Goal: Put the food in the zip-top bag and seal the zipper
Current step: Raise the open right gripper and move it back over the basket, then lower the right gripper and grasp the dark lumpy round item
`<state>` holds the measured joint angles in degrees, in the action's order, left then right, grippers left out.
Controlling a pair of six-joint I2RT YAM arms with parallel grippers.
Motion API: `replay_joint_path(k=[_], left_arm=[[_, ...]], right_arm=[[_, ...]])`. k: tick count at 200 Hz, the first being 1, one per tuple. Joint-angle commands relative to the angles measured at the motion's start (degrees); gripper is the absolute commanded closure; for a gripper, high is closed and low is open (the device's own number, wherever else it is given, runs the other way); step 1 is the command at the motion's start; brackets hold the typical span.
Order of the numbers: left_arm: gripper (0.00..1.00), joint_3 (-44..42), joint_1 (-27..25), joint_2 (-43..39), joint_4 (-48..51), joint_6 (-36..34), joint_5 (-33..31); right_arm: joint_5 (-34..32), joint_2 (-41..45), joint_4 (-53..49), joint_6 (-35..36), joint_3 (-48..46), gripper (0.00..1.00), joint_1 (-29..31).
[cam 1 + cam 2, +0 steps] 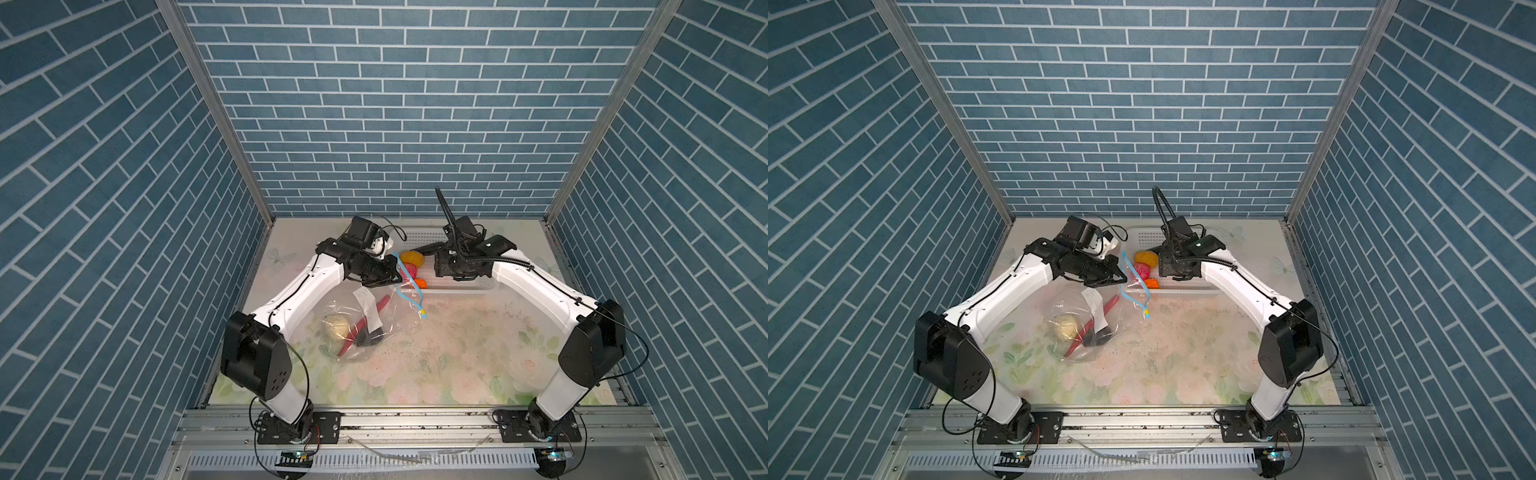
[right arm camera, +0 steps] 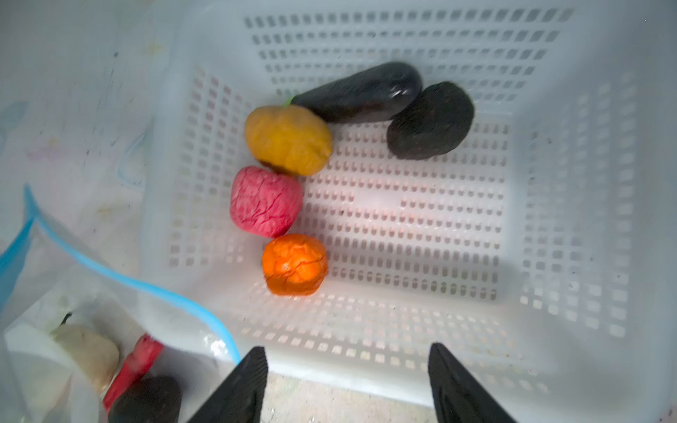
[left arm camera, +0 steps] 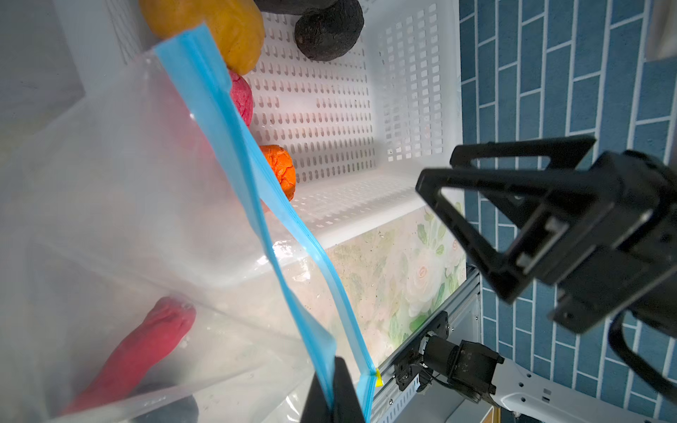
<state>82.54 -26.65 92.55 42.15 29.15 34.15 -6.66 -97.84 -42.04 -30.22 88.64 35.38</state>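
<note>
Bag (image 1: 357,332): clear and crinkled, lying on the surface (image 1: 457,353) just beside the white basket (image 2: 586,183), with its mouth lifted toward the basket.
Food in bag: cream ball (image 1: 337,327), red strip (image 1: 365,322) and one black oval (image 1: 365,341) sit at the low end.
Food in basket: yellow piece (image 2: 287,139), pink ball (image 2: 265,201) and orange piece (image 2: 295,265) stand in a row along one wall. Two black ovals (image 2: 430,121) touch each other behind them.
Left hand (image 3: 331,373): pinched tight on one lip of the zipper (image 3: 234,146), holding that lip up; the yellow slider (image 3: 378,377) hangs at the strip's end.
Right hand (image 2: 346,351): wide and empty, above the basket's near wall.
Risk, mouth: only one lip is held and the other sags close to it. The gap looks narrow, so a piece could strike the strip and drop onto the surface.
Risk, grip: the film looks slick, and the weight of a piece landing inside could drag the lip out of the pinch.
Risk, pick: yellow and pink touch and orange sits just beside them, so closing on one could shove its neighbour or catch two.
Left wrist view alone: shows the pinch itself and the two lips parted.
Right wrist view: shows both ovals in the basket, which the right arm hides in both top views.
Top views alone: show the whole bag, its white label (image 1: 1094,309), and where both arms stand.
</note>
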Motion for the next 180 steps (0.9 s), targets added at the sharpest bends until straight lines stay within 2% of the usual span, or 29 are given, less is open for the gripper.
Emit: replay_joint_path(k=[1, 86, 120, 180], left_arm=[[1.0, -1.2, -0.4, -1.6, -1.0, -0.2, 0.3], [1.0, -0.2, -0.3, -0.5, -0.7, -0.2, 1.2], [1.0, 0.2, -0.3, 0.2, -0.3, -0.5, 1.2], [1.0, 0.1, -0.3, 0.2, 0.0, -0.6, 1.2]], right_arm=[[-2.9, -3.2, 3.7, -2.5, 0.6, 0.29, -2.5], [-2.0, -17.4, 10.6, -4.8, 6.1, 0.3, -10.7], [0.9, -21.8, 13.2, -4.8, 8.7, 0.31, -11.4], [1.5, -25.0, 14.2, -5.4, 11.4, 0.26, -12.2]])
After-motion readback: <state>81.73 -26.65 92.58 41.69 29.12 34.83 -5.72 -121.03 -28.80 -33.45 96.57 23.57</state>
